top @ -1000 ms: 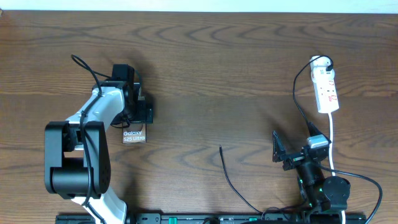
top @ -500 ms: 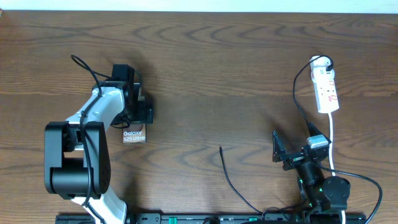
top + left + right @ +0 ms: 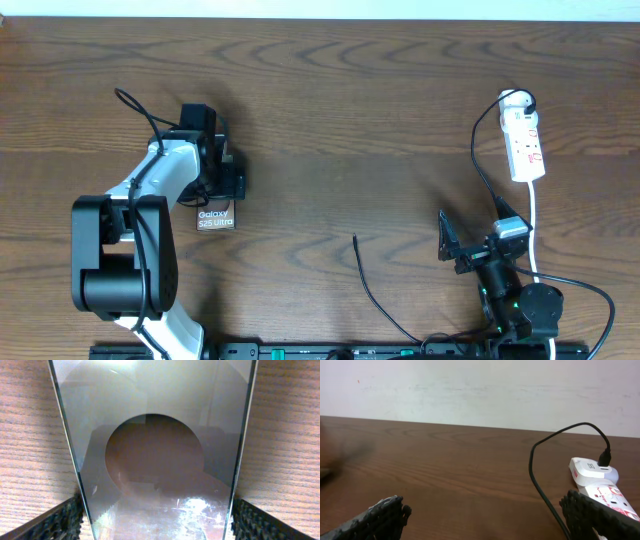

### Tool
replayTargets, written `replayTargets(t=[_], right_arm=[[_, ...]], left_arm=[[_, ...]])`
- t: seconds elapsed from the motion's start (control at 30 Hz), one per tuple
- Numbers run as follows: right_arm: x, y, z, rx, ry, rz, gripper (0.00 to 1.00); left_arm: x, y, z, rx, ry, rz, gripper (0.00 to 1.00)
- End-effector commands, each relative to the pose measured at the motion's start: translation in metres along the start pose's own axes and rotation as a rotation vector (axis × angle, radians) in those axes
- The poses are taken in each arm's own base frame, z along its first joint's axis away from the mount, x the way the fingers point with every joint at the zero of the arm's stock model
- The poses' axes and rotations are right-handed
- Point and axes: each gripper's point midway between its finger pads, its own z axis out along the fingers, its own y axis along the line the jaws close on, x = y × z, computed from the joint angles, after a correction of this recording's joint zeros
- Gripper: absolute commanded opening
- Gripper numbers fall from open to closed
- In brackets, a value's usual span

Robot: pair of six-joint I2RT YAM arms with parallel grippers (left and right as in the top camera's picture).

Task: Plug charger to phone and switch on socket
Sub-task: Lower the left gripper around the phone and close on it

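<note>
Brown wood counter: left claw is starting to close around the phone edges. Right claw gapes apart; the charger lies between the 2 claws, nearer the right one.

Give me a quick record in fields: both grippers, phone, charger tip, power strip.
left gripper: starting to close around phone edges
right gripper: open, empty
phone: flat on table, Galaxy lettering end exposed
charger tip: loose on table, centre front, not in phone
power strip: far right, black plug in its far end; switch state unclear
</note>
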Motion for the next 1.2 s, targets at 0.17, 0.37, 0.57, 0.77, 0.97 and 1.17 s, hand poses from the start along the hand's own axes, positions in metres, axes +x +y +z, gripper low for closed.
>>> replayTargets(t=[0.17,0.37,0.57,0.77,0.97,1.17], right_arm=[[0.0008,-0.0022,-0.0004,0.011,0.002,-0.011,0.99],[0.0008,-0.0023,-0.0004,0.011,0.002,-0.011,0.99],[0.0008,-0.0022,-0.0004,0.011,0.002,-0.011,0.99],[0.0008,-0.0023,-0.0004,0.011,0.002,-0.011,0.99],[0.0008,-0.0023,-0.0004,0.011,0.002,-0.011,0.99],[0.0008,-0.0022,-0.0004,0.011,0.002,-0.011,0.99]], left_arm=[[0.0246,0.0027,0.0199,-0.010,0.088,0.013,0.74],[0.0245,0.0027,0.0199,-0.010,0.088,0.013,0.72],[0.0245,0.0027,0.0199,-0.010,0.088,0.013,0.68],[0.0244,0.0027,0.0199,-0.010,0.088,0.013,0.66],[0.0238,0.0026,0.0200,-0.010,0.085,0.013,0.68],[0.0238,0.0026,0.0200,-0.010,0.085,0.013,0.79]])
